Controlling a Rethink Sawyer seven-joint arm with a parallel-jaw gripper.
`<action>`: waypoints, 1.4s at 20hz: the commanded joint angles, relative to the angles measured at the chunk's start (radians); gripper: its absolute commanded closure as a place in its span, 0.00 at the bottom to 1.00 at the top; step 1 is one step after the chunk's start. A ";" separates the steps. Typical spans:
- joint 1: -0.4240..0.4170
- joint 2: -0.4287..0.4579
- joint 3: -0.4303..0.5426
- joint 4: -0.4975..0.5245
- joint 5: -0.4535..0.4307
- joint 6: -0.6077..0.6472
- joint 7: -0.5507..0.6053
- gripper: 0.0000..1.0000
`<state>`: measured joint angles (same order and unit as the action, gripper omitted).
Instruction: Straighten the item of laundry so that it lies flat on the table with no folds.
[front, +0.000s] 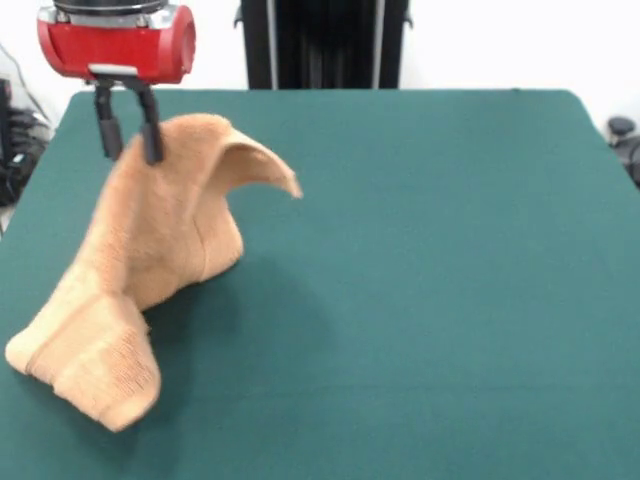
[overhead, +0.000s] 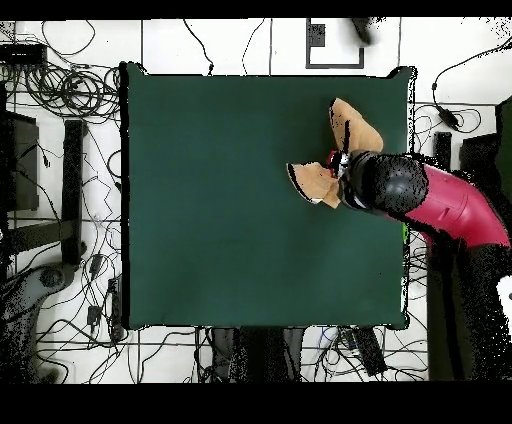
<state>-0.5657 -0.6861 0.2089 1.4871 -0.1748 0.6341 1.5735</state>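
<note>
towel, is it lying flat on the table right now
No, one part of the towel is up off the table at the gripper, so it drapes in folds with only its lower end resting on the cloth.

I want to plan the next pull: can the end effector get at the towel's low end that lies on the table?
Probably yes: the towel's low end lies uncovered, but the end effector is partly open at its raised part.

Orange-tan towel (front: 150, 250) bunched and draped, top edge lifted off the green table (front: 430, 300), one corner flopping sideways, lower end resting near the table's edge.
</note>
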 joint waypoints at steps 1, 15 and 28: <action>0.035 0.028 0.099 0.138 -0.028 -0.070 0.018 0.00; 0.152 -0.018 -0.019 -0.012 -0.016 0.300 0.050 0.00; 0.123 0.056 0.022 0.011 -0.035 0.100 0.061 0.00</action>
<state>-0.4522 -0.7310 0.1840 1.4531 -0.1850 0.8353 1.5735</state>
